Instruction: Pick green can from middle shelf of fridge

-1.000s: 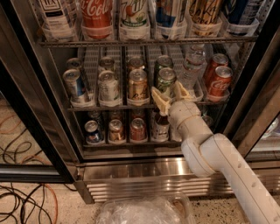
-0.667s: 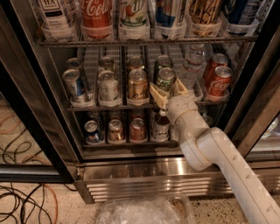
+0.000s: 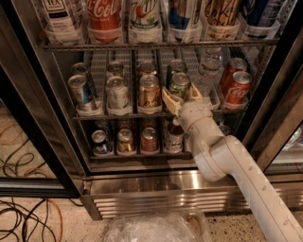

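Observation:
The green can (image 3: 180, 84) stands at the front of its lane on the middle shelf (image 3: 118, 116) of the fridge (image 3: 142, 189). A second green can (image 3: 176, 66) stands behind it. My gripper (image 3: 182, 98) is at the shelf's front edge, right at the front green can. Its cream fingers (image 3: 169, 100) are spread to either side of the can's lower half, with the can between them. The jaws look open around the can. My white arm (image 3: 227, 165) comes up from the lower right.
A gold-orange can (image 3: 149, 90) is just left of the green can and a small clear bottle (image 3: 207, 71) just right. Red Coca-Cola cans (image 3: 236, 87) stand at far right. Cans fill the rack above, short cans (image 3: 125, 140) the shelf below. Cables (image 3: 19, 217) lie on the floor.
My gripper has moved into the shelf, so its fingers now straddle the front green can. The cans have not moved.

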Controlling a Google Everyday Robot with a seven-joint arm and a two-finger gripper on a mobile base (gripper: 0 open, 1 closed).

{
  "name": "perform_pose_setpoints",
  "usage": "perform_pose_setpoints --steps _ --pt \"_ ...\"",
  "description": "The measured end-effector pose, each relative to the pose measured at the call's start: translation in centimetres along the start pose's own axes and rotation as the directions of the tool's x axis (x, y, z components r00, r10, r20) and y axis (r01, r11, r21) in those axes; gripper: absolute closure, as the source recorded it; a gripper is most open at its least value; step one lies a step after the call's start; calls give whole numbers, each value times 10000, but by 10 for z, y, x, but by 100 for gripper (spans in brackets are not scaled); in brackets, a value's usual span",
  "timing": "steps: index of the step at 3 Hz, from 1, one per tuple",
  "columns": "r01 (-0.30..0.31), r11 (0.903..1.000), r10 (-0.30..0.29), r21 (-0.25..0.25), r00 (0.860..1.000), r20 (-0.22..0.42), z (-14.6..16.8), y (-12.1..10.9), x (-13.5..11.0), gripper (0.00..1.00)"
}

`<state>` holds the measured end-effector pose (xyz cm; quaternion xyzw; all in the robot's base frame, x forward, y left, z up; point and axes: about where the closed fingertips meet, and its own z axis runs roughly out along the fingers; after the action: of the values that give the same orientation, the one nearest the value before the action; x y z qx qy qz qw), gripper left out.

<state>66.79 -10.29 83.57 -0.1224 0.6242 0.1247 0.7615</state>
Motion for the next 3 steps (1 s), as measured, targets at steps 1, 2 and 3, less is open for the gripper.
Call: perform_pose_setpoints --steps 1,2,3 --pt "0 10000 0 0 10000 0 0 0 0 80" --pt "1 10000 -1 0 10000 0 0 0 0 100" --pt "212 9997 -213 -95 9998 -38 -5 1 -8 100"
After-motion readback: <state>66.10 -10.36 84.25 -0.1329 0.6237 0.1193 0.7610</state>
